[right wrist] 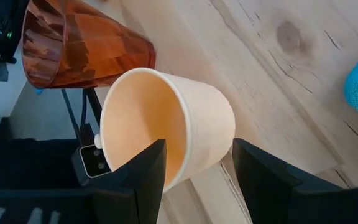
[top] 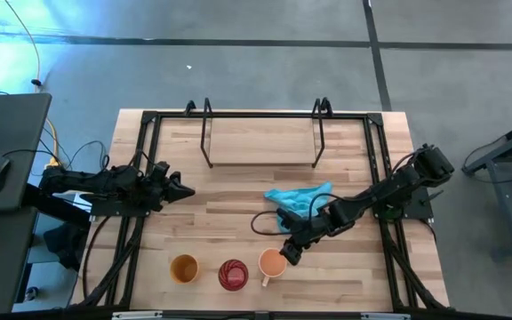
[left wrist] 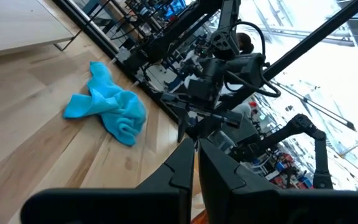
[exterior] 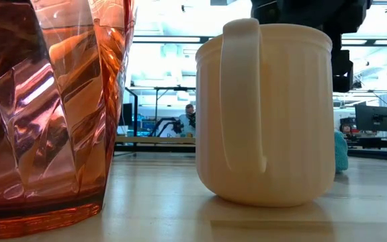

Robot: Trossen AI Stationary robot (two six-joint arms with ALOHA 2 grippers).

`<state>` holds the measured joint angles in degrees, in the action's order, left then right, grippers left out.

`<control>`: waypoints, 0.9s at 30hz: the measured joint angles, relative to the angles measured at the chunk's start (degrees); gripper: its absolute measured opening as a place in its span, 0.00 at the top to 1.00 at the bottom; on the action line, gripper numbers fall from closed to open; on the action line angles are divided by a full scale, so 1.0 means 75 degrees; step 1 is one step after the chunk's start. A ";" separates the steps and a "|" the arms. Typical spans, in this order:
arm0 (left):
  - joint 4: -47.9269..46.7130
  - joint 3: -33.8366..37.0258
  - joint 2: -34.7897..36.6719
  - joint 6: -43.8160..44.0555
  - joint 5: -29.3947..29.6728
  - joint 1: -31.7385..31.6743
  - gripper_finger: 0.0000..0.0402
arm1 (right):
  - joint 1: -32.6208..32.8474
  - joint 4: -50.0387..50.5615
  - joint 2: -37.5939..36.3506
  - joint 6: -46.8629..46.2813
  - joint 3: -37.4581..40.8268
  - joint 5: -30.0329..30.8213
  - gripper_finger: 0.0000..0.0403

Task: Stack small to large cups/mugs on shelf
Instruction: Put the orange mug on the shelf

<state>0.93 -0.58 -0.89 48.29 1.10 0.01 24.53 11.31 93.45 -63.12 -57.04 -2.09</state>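
Three cups stand in a row near the table's near edge: the yellow-orange cup (top: pixel 184 268), the red ribbed cup (top: pixel 233 274) (exterior: pixel 46 107) and the light orange mug (top: pixel 272 262) (exterior: pixel 267 114), upright on its base with its handle toward the near edge. My right gripper (top: pixel 289 252) (right wrist: pixel 199 149) is open over the mug's far-right rim. One finger (right wrist: pixel 145 168) is over the mouth and the other (right wrist: pixel 263 180) is outside the wall; no touch shows. My left gripper (top: pixel 180 189) (left wrist: pixel 195 165) is shut and holds nothing, at the table's left. The wooden shelf (top: pixel 260 138) stands at the far edge.
A turquoise cloth (top: pixel 299 200) (left wrist: pixel 107 106) lies crumpled mid-table, just beyond the right gripper, with a black cable looping beside it. Black frame rods run along the table's left, right and far sides. Bare wood lies between the yellow-orange and red cups and the shelf.
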 joint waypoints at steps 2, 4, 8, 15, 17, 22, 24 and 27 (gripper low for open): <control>0.0000 0.0000 0.0000 0.0000 0.0000 0.0000 0.97 | 0.0014 0.0000 0.0000 0.0061 0.0000 0.0000 0.56; 0.0000 0.0000 0.0000 0.0000 0.0000 0.0000 0.97 | 0.0036 0.0000 0.0000 0.0089 0.0000 -0.0001 0.56; 0.0000 0.0000 0.0000 0.0000 0.0002 0.0000 0.97 | 0.0085 0.0000 0.0000 0.0210 0.0000 -0.0009 0.56; 0.0012 0.0000 0.0000 -0.0001 0.0143 0.0000 0.97 | 0.0187 0.0002 0.0003 0.0226 0.0000 -0.0009 0.56; 0.0012 0.0000 0.0000 -0.0003 0.0149 0.0000 0.97 | 0.0190 -0.0027 0.0050 0.0222 0.0000 -0.0009 0.56; 0.0015 0.0000 0.0000 0.0000 0.0149 0.0000 0.97 | 0.0239 -0.0369 0.0368 0.0090 0.0000 -0.0014 0.56; 0.0017 0.0000 0.0000 0.0000 0.0146 0.0003 0.97 | 0.0240 -0.0509 0.0539 0.0009 0.0000 -0.0083 0.56; 0.0020 0.0000 0.0000 0.0020 0.0149 0.0003 0.97 | 0.0240 -0.0694 0.0674 -0.0159 0.0000 -0.0114 0.56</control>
<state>1.08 -0.58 -0.89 48.45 2.22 0.03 26.33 6.11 98.51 -64.32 -57.04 -2.94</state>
